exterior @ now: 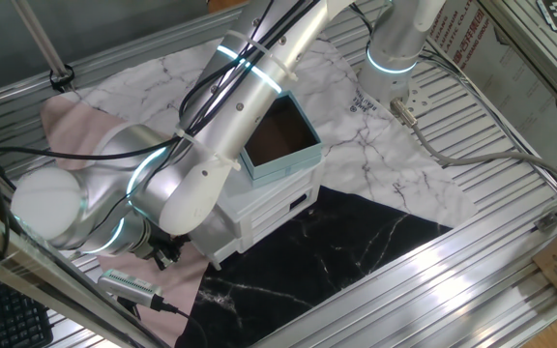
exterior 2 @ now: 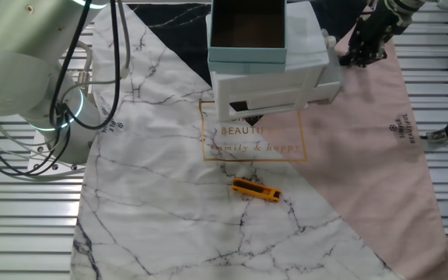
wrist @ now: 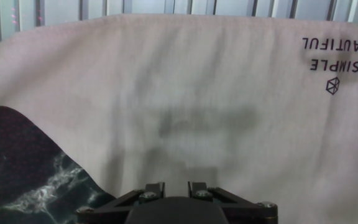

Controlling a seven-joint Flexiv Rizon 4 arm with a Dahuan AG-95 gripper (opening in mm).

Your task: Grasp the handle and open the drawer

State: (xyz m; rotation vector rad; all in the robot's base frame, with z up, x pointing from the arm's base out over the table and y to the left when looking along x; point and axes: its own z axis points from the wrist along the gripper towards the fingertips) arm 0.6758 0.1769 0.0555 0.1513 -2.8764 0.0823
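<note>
Gripper (exterior 2: pixel 362 54) hangs low over the pink cloth (exterior 2: pixel 379 148), in front of the cabinet's drawer side. In the hand view its two fingertips (wrist: pixel 155 189) sit at the bottom edge, close together with only a narrow gap and nothing between them; beyond them lies nothing but pink cloth and a corner of the black marbled mat (wrist: pixel 17 162). So it looks nearly pressed together and empty.

Just past the gripper stands the small white cabinet (exterior 2: pixel 274 82), a teal box (exterior 2: pixel 247 35) with a brown inside resting on top. The drawer (exterior: pixel 278 208) is the lowest one, and appears partly open, toward the gripper. A small dark mark in the cabinet's side wall is an opening, though it is too small to be sure of its shape. In the other fixed view a dark patch shows on the cabinet's near face (exterior 2: pixel 238 106); I cannot tell whether that is the same opening.

What the next move turns on, by my reading: the handle is on the front face, which already faces the gripper. The gripper is already at that front and would need to point at it, then spread before closing.

Farther off, a yellow tool (exterior 2: pixel 256 190) lies on the white marbled sheet (exterior 2: pixel 162 202) covering the worktop.
</note>
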